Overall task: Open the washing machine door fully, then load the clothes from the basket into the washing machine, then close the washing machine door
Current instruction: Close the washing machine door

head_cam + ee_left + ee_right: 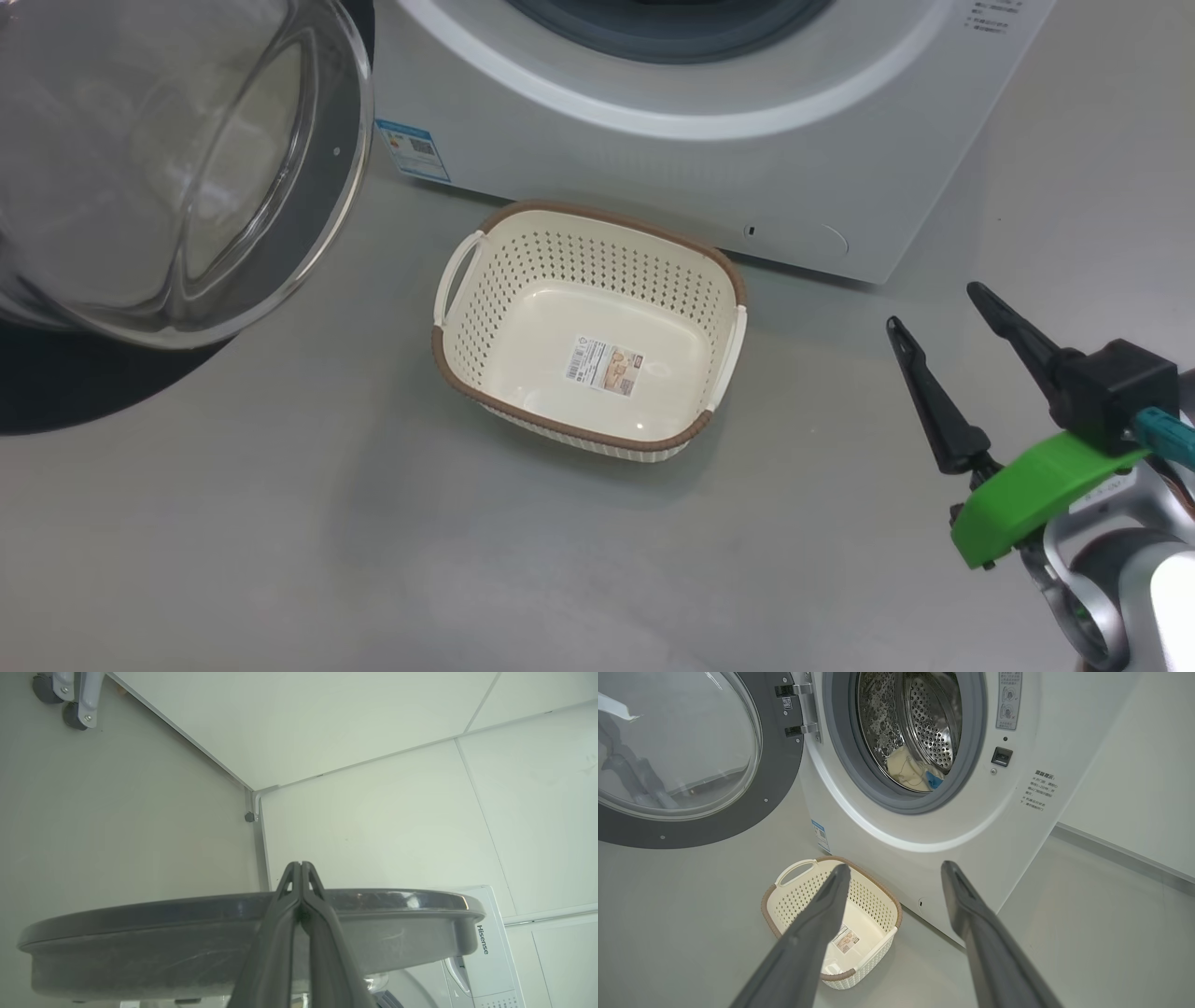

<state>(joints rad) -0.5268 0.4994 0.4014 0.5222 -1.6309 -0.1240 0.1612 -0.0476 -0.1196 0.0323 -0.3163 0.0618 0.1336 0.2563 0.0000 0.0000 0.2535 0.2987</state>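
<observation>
The washing machine door (177,159) stands swung wide open at the left, its glass bowl bulging from the black rim. Cream and blue clothes (913,772) lie inside the steel drum of the washing machine (1017,812). On the floor in front of it, the basket (560,261) holds nothing but its label sticker. My right gripper (936,308) hovers open to the basket's right, empty. My left gripper (301,864) is shut, its fingers pressed together by the door's dark rim (140,933), on the door's far side from the drum.
A white wall with a metal corner strip (256,812) rises behind the door. Castor wheels (65,700) stand on the floor by that wall. Grey floor spreads around the basket (789,900) and to the machine's right.
</observation>
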